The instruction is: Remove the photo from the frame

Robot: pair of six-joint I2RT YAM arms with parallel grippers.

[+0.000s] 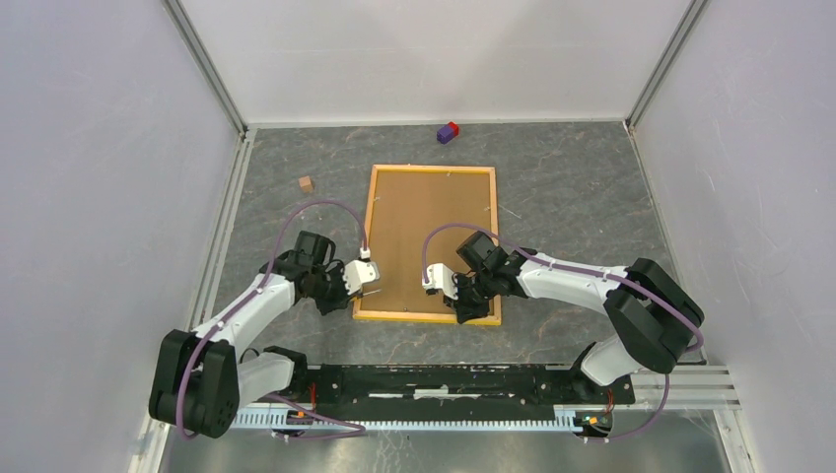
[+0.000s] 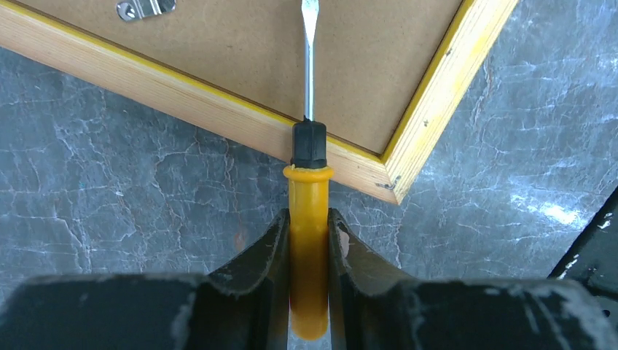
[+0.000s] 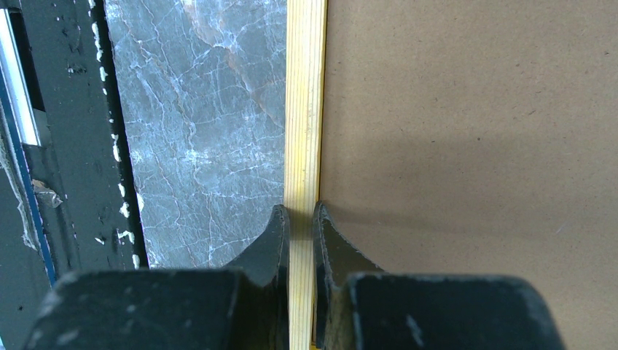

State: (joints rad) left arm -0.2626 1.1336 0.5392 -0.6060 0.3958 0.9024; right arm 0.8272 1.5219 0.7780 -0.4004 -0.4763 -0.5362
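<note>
Your frame [image 1: 434, 168] lies back-up on the table [image 1: 572, 197]. Its near edge is close to the base rail, and bare grey surface runs along both long sides. 1 small wooden cube [image 1: 307, 184] sits well to the left, and 1 purple-and-red block [image 1: 449, 132] lies beyond the far edge. The frame has a thin yellow-orange border and a brown backing board [image 1: 429, 236]. Its long axis points away from the arm bases. Your left gripper [image 2: 309, 219] clenches a yellow-handled screwdriver [image 2: 309, 168], blade over the near-left corner. Your right gripper [image 3: 301, 215] pinches the near rail.
</note>
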